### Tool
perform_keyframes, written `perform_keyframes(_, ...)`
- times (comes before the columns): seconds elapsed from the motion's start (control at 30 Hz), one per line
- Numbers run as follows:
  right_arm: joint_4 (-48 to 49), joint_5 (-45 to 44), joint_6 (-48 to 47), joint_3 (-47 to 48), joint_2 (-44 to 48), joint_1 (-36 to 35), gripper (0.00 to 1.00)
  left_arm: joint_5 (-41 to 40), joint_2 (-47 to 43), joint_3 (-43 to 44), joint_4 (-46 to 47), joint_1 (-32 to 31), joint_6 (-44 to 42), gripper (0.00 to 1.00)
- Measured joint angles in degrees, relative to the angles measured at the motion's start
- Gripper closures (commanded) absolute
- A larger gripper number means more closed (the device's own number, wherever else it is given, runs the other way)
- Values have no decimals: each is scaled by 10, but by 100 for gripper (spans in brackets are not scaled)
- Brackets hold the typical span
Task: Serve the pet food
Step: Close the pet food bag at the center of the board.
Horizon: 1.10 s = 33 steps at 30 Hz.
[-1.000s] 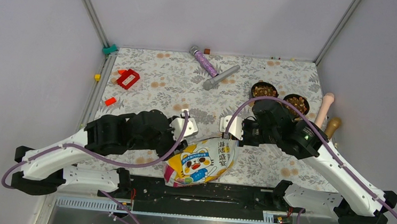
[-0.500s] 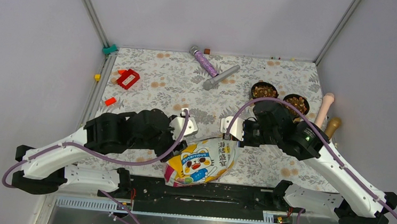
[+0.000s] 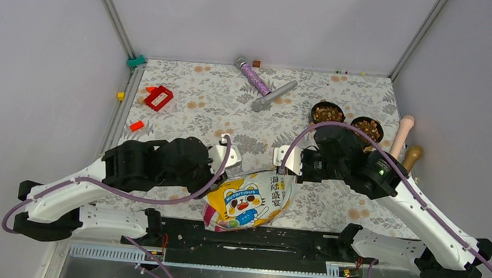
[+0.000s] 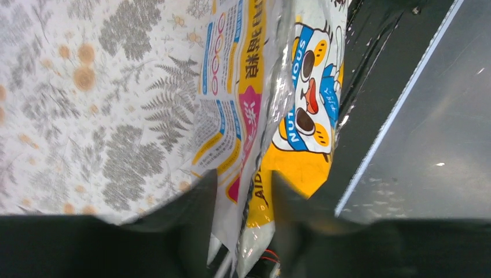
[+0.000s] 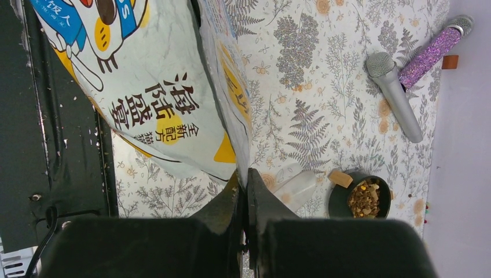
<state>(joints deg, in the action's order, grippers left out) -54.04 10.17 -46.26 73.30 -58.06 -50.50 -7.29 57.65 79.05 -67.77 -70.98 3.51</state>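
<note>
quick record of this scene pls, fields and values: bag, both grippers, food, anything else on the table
bag: between the two arms, cartoon face up
left gripper: a finger on each side of the bag's edge, not clamped
right gripper: shut on the bag's opposite edge
kibble: in two black bowls, far right
other: grey microphone, purple microphone, far side

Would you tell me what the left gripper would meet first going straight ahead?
The bag: its edge lies between the fingers of the left gripper, so it would likely push further onto it.
</note>
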Motion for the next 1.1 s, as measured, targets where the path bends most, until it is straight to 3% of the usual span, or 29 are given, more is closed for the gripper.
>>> perform_keyframes(0.07, -2, 0, 0, 0, 1, 0, 100, -5, -6, 0, -9, 0, 6, 43)
perform_keyframes(0.1, -1, 0, 0, 0, 1, 0, 100, -7, -9, 0, -13, 1, 8, 50)
perform_keyframes(0.13, -1, 0, 0, 0, 1, 0, 100, -10, -14, 0, -20, 1, 10, 62)
perform_keyframes(0.17, -1, 0, 0, 0, 1, 0, 100, -11, -17, 0, -25, 0, 11, 92)
perform_keyframes(0.2, -1, 0, 0, 0, 1, 0, 100, -14, -19, 0, -32, 0, 12, 100)
perform_keyframes(0.37, -2, 0, 0, -1, 2, 0, 100, -18, -15, 0, -41, 0, 20, 100)
perform_keyframes(0.4, -1, 1, 0, -1, 2, 0, 100, -18, -15, 0, -41, 0, 21, 86)
perform_keyframes(0.47, -1, 1, 0, -1, 2, 0, 100, -20, -16, 0, -41, 0, 20, 47)
perform_keyframes(0.53, -2, 1, 0, -1, 3, 0, 100, -23, -16, 0, -46, -1, 17, 42)
perform_keyframes(0.57, -3, 2, 0, -1, 3, 0, 100, -25, -16, 0, -51, -1, 23, 42)
perform_keyframes(0.6, -4, 3, 0, -1, 4, 0, 100, -27, -16, 0, -55, 0, 26, 55)
perform_keyframes(0.67, -5, 4, 0, -1, 5, 0, 100, -31, -16, 0, -64, 0, 31, 99)
perform_keyframes(0.93, -5, 5, -3, -2, 6, 0, 100, -31, -12, 0, -70, -2, 41, 100)
perform_keyframes(0.97, -5, 5, -3, -2, 6, 0, 100, -31, -13, 0, -70, -2, 41, 92)
perform_keyframes(1.03, -5, 5, -3, -3, 6, 0, 100, -30, -13, 2, -71, -2, 40, 59)
perform_keyframes(1.1, -6, 6, -3, -3, 8, 0, 100, -28, -13, 7, -76, -1, 37, 48)
